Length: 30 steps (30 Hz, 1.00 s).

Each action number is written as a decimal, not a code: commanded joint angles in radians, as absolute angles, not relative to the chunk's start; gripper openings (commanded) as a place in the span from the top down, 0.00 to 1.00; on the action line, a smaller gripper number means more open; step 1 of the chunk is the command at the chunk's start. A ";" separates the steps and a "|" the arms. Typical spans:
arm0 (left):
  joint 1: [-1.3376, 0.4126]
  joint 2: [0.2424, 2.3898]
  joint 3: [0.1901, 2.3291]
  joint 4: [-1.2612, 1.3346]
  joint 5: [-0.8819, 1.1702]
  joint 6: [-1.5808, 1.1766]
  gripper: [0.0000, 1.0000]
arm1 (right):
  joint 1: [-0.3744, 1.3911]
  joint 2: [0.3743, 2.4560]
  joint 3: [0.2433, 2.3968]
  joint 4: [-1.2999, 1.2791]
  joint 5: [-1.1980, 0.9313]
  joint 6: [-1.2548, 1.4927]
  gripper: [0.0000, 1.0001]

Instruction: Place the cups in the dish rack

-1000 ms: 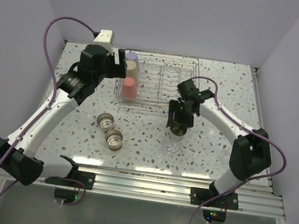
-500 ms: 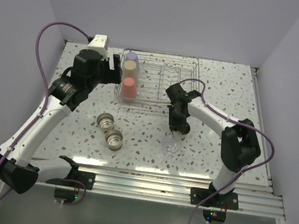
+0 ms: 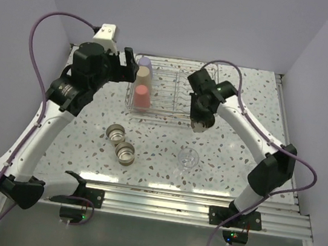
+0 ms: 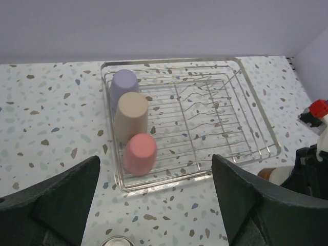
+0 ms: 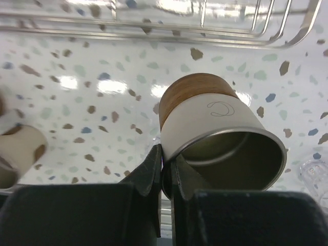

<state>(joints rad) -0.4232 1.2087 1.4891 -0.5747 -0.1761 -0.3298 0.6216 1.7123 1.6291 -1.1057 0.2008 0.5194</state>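
The wire dish rack (image 3: 177,94) (image 4: 205,123) holds three upturned cups along its left side: lavender (image 3: 145,64) (image 4: 123,85), tan (image 3: 143,75) (image 4: 131,115) and red (image 3: 142,97) (image 4: 139,153). My right gripper (image 3: 198,119) (image 5: 168,169) is shut on the rim of a metal cup (image 3: 201,125) (image 5: 215,128) with a brown base, held above the table just in front of the rack's near rail (image 5: 154,25). Two more metal cups (image 3: 115,133) (image 3: 125,152) and a clear cup (image 3: 188,158) stand on the table. My left gripper (image 3: 124,68) (image 4: 154,205) hangs open beside the rack's left side, holding nothing.
The speckled table ends at white walls on the left, right and back. The aluminium rail with both arm bases (image 3: 189,207) runs along the near edge. My right arm (image 4: 307,169) shows at the right of the left wrist view, close to the rack's front right corner.
My right gripper closed on the metal cup next to the clear cup and lifted it up toward the rack's front. My left arm rose a little, opening slightly wider.
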 commanded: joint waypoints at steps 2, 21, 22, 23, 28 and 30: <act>-0.419 1.247 1.588 -0.500 0.061 -0.321 0.04 | 0.606 1.585 1.857 -1.169 0.166 0.517 1.00; -0.235 1.379 1.305 0.801 0.959 -1.244 0.00 | 0.410 1.425 1.704 -0.014 -0.632 1.204 1.00; -0.235 1.379 1.302 0.802 0.953 -1.243 0.00 | 0.411 1.427 1.700 -0.003 -0.641 1.224 1.00; -0.235 1.381 1.302 0.799 0.951 -1.241 0.00 | 0.410 1.430 1.694 0.030 -0.644 1.236 1.00; -0.235 1.394 1.299 0.804 0.939 -1.241 0.00 | 0.419 1.439 1.671 0.100 -0.669 1.292 1.00; -0.235 1.402 1.305 0.787 0.940 -1.229 0.00 | 0.425 1.442 1.674 0.113 -0.672 1.293 1.00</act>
<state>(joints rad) -0.2359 1.3865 1.3041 0.7292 0.9241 -1.2083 0.4145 1.4467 1.6661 -0.0189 -0.6258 1.2396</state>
